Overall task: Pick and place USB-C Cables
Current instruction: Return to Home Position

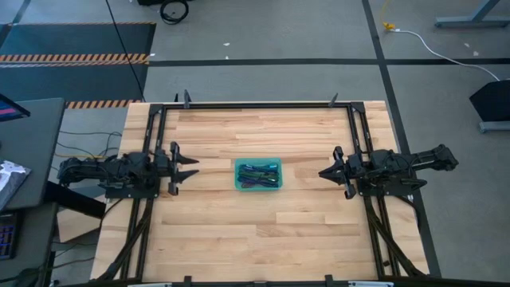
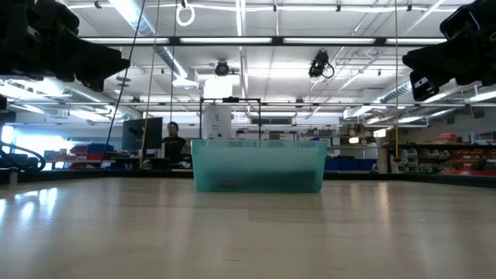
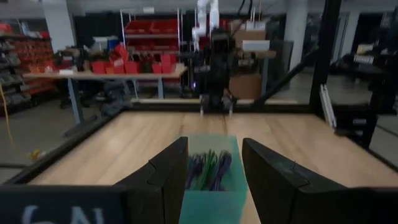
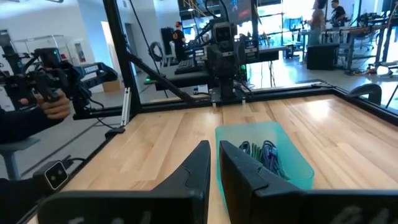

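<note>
Several thin USB-C cable bundles [image 1: 256, 174], purple, green, teal and blue, lie piled inside a translucent teal tray [image 1: 236, 175] at the table's middle. They also show in the left wrist view [image 3: 208, 169] and the right wrist view [image 4: 264, 152]. My left gripper [image 1: 194, 168] hovers left of the tray, partly open, and its fingers [image 3: 174, 168] frame the tray [image 3: 211, 202] from a distance. My right gripper [image 1: 321, 172] hovers right of the tray, its fingers [image 4: 198, 163] close together, shut on nothing, with the tray [image 4: 298, 174] ahead. In the low view the tray's wall [image 2: 258, 167] hides the cables.
Bare wooden table top lies all round the tray. Black frame rails [image 1: 255, 104] run along the table's far, left and right edges. Beyond the table a person's hand [image 4: 53, 107] holds a device, and another person [image 2: 172, 138] stands in the room behind.
</note>
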`<action>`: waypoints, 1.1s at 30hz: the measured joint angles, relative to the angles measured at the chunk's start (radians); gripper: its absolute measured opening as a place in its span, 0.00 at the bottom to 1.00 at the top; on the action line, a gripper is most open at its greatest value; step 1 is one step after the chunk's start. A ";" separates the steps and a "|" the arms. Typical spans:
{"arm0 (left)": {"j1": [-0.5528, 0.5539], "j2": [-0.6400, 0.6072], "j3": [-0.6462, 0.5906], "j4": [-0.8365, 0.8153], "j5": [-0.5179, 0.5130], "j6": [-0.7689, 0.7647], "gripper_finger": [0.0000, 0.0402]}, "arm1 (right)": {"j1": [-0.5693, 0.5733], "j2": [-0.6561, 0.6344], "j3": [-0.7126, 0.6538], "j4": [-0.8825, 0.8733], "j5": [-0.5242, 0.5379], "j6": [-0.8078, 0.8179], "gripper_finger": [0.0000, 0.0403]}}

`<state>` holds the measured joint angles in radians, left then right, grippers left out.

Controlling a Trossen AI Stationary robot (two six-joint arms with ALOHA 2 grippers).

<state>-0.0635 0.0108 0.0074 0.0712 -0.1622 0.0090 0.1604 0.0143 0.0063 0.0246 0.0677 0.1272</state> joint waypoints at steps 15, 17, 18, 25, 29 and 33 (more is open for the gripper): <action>0.000 0.002 0.000 -0.028 0.008 0.030 0.40 | 0.000 0.006 0.000 0.000 -0.003 0.008 0.10; 0.000 0.002 0.000 -0.026 0.008 0.030 0.40 | 0.000 0.006 0.000 0.000 -0.003 0.003 0.10; 0.000 0.002 0.000 -0.026 0.008 0.030 0.40 | 0.000 0.006 0.000 0.000 -0.003 0.003 0.10; 0.000 0.002 0.000 -0.022 0.007 0.029 0.40 | 0.000 0.006 0.000 0.000 -0.003 0.008 0.10; 0.000 0.002 0.000 -0.021 0.009 0.030 0.40 | 0.000 0.006 0.000 0.000 -0.003 0.009 0.10; 0.000 0.002 0.000 -0.020 0.009 0.047 0.36 | 0.000 0.006 0.000 0.000 -0.003 0.037 0.08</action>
<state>-0.0640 0.0128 0.0070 0.0510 -0.1532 0.0562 0.1604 0.0204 0.0063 0.0250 0.0647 0.1640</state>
